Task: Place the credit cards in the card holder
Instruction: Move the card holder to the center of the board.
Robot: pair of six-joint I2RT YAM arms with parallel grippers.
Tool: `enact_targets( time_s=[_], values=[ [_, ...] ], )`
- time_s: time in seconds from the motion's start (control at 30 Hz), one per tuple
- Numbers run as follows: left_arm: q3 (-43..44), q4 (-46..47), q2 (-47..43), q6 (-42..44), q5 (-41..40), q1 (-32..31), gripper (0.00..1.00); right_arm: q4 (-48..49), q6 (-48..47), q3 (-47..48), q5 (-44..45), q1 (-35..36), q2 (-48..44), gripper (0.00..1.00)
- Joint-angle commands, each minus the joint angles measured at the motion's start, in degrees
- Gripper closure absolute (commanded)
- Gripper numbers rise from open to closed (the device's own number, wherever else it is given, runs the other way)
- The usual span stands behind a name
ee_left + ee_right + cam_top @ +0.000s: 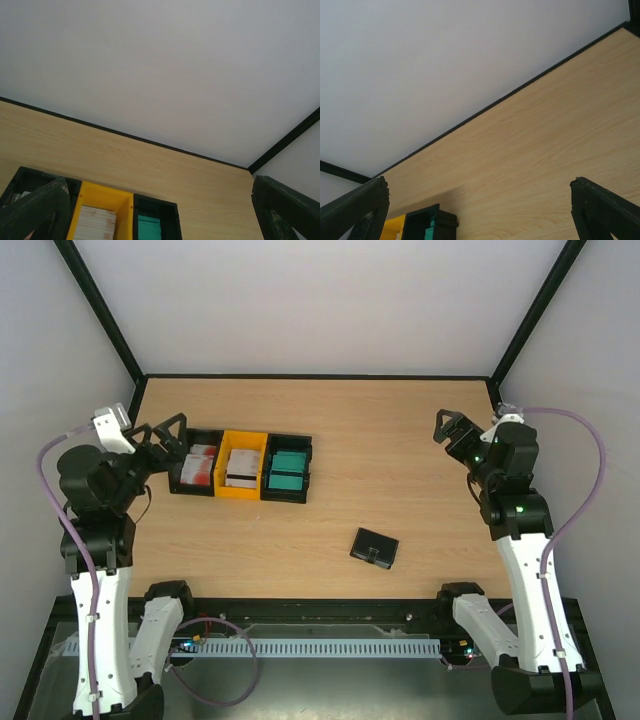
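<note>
Where the card holder lies: one small black folding wallet (374, 548), closed and flat on the near-middle of the table, well apart from the bins and both grippers.
Table: one light wood-grain laminate top (420, 500) with a black edge and white walls around it.
Bins: three open rectangular plastic bins, side by side in a row at the left of the table: one left black bin (196, 491), one yellow bin (240, 494) and one right black bin (286, 499).
Red-and-white credit cards: one group (200, 465) in the left black bin; the number cannot be told.
White credit cards with a dark stripe: one stack (241, 468) in the yellow bin; several card edges show.
Teal credit cards: two teal faces (287, 470), one behind the other, in the right black bin; the depth of each pile cannot be told.
Writing: print on the cards is too small to read.
Left gripper: one (165, 427), with two black fingers (35, 210) spread wide and holding nothing, raised at the far-left corner of the left black bin.
Right gripper: one (446, 430), with two black fingers (355, 210) spread wide and holding nothing, raised over bare table at the far right, well apart from the wallet.
</note>
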Motion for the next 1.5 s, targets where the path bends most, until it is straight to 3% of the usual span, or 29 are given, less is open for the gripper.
enact_targets(
  time_s=[0.0,0.07,0.23,0.4,0.57,0.77,0.93,1.1,1.33,1.47],
  values=[
    [-1.52,0.83,-1.04,-0.83,1.15,-0.83,0.00,0.49,1.85,-2.77,-2.39,-0.71,-0.03,0.05],
    [-2.33,1.01,-0.89,-0.69,2.92,-1.41,0.00,0.08,2.01,-4.29,-3.54,-0.83,-0.08,0.05],
    [-8.53,11.41,-2.30,-1.75,23.17,-5.45,0.00,2.60,3.78,-12.21,-15.43,-0.96,0.11,0.02],
    [-13.22,15.61,-1.27,-5.13,25.59,-6.78,0.00,3.19,6.82,-22.65,-17.35,-0.90,-0.22,0.06],
    [-19.13,23.64,2.60,-11.33,25.57,-9.54,0.00,-2.24,11.05,-27.65,-8.07,0.63,-1.78,0.10],
    [-27.00,32.28,6.85,-14.28,12.65,-30.75,0.00,-3.04,24.26,-35.38,2.02,6.95,-8.74,0.17],
    [-27.49,32.67,15.23,-14.02,0.83,-47.20,0.00,-4.98,23.15,-37.21,0.48,9.57,-3.77,0.20],
    [-26.60,32.80,25.31,-16.29,-5.96,-54.46,0.04,-3.99,21.35,-37.81,-1.65,13.93,1.58,0.27],
    [-26.18,35.18,34.17,-20.13,-8.88,-60.34,0.10,-5.07,22.12,-39.87,-6.08,20.41,3.35,0.38],
    [-26.39,37.32,37.41,-20.25,-9.20,-62.63,0.21,-5.95,22.01,-41.83,-11.60,22.99,3.97,0.43]
  ],
)
